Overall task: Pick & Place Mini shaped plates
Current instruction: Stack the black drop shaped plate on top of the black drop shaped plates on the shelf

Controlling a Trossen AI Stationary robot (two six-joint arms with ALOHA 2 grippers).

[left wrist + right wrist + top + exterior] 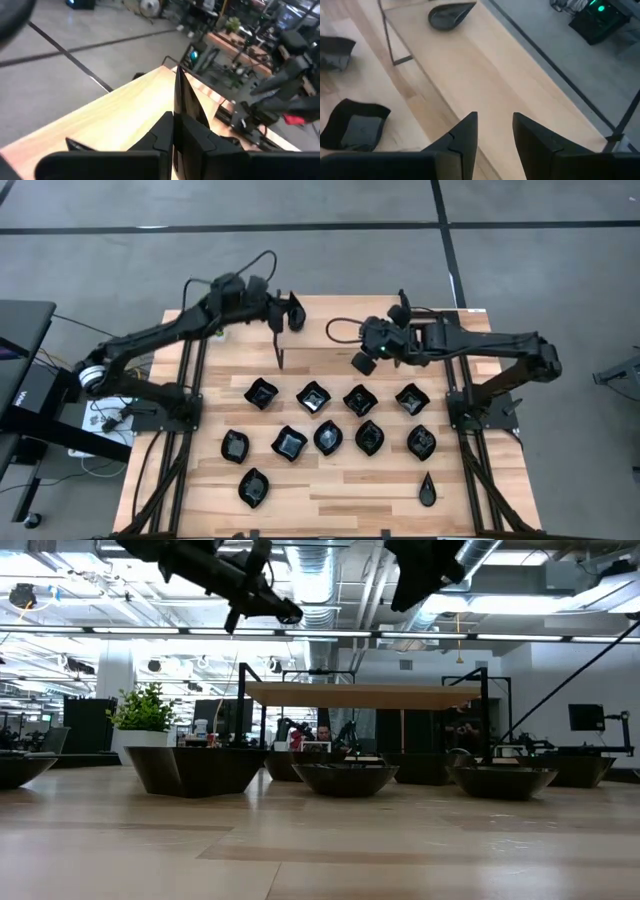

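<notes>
The left gripper [283, 358] is raised at the far left, pinched on a narrow plate [184, 97] standing on edge; it may slip. The other mini plates [314, 396] lie in rows nearer. The right gripper [361, 363] hangs part-open and empty; dropping blindly, it could knock one. The low view cuts off both grippers.

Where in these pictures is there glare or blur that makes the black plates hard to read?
High view: sharp, with small ceiling-light glints inside each of the mini shaped plates. Low view: the plates are dark silhouettes against bright room lights. Left wrist view: the room beyond the table is soft, the held plate stands on edge between the jaws. Right wrist view: the teardrop plate is slightly blurred.
</notes>
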